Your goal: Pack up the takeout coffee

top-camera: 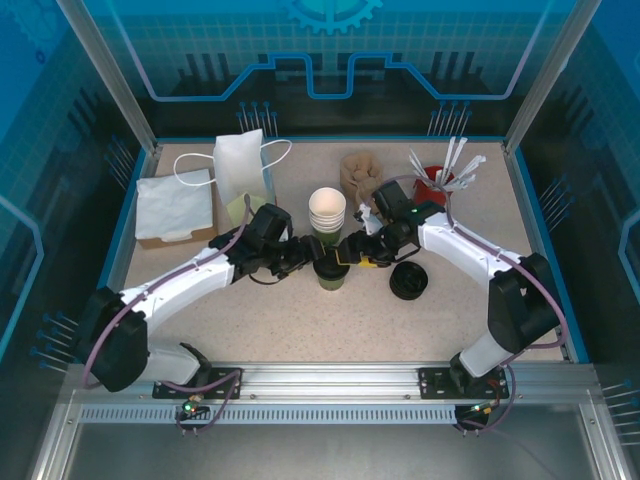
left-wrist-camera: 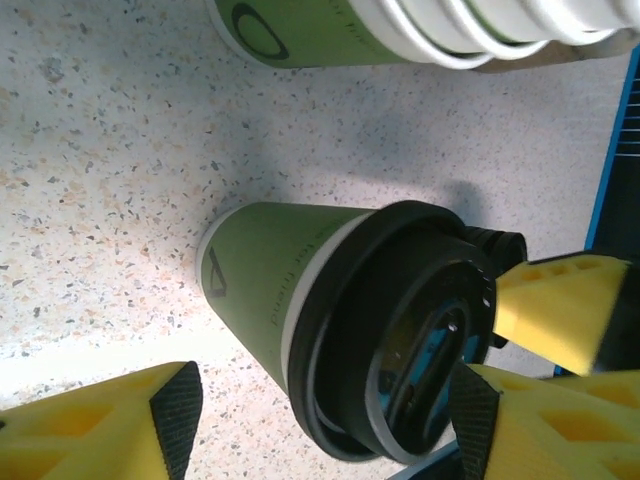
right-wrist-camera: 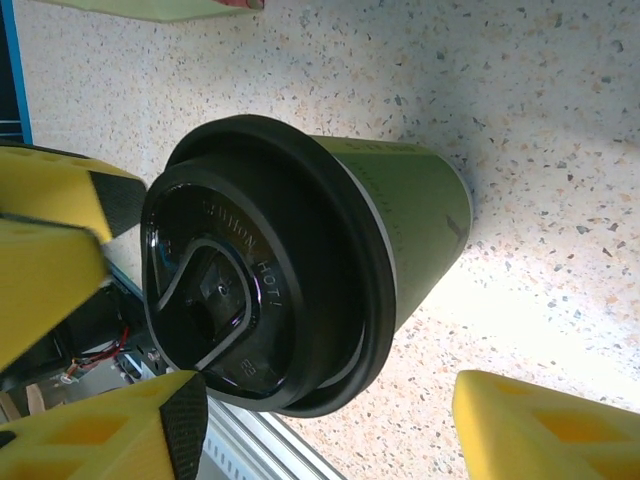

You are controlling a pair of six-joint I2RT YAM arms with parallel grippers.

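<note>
The takeout coffee (top-camera: 332,271), an olive-green cup with a black lid, stands upright on the table in front of the arms. My left gripper (top-camera: 306,259) comes at its lid from the left and my right gripper (top-camera: 356,254) from the right. In the left wrist view the coffee (left-wrist-camera: 300,290) sits between the open jaws of the left gripper (left-wrist-camera: 325,405); one pad is at the lid's rim, the other is well off the cup. In the right wrist view the coffee (right-wrist-camera: 400,220) lies between the open jaws of the right gripper (right-wrist-camera: 330,410), with a gap on the cup side.
A stack of lidless green cups (top-camera: 327,211) stands just behind the coffee, and a stack of black lids (top-camera: 408,281) lies to its right. A white paper bag (top-camera: 240,165) and napkins (top-camera: 175,205) are back left. Brown holders (top-camera: 360,175) and a red pot of stirrers (top-camera: 440,180) are back right.
</note>
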